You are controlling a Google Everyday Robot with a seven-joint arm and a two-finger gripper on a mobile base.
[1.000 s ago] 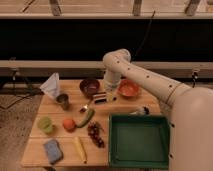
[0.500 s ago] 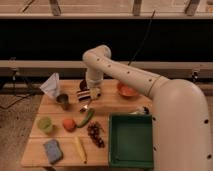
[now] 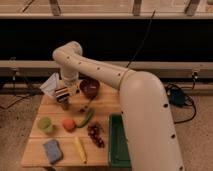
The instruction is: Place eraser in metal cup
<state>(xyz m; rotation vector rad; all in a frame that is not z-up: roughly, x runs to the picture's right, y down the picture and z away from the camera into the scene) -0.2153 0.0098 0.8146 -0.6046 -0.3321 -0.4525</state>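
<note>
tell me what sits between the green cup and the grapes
In the camera view, an orange fruit lies between the green cup and the grapes. The end effector is farther back, holding the eraser.

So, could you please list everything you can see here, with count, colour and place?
eraser: 1, dark and white stripes, at the tool, directly above the metal cup
metal cup: 1, dull grey, back left of the table, partly hidden under the eraser
bowl: 1, dark maroon, back centre
white packet: 1, white, back left corner
plastic cup: 1, light green, left edge
round fruit: 1, orange-red, right of the plastic cup
green vegetable: 1, green, centre
grapes: 1 bunch, dark red, front centre
sponge: 1, blue-grey, front left
yellow item: 1, yellow, front
bin: 1, green, right side
table: 1, light wood
tool: 1, at the eraser
</note>
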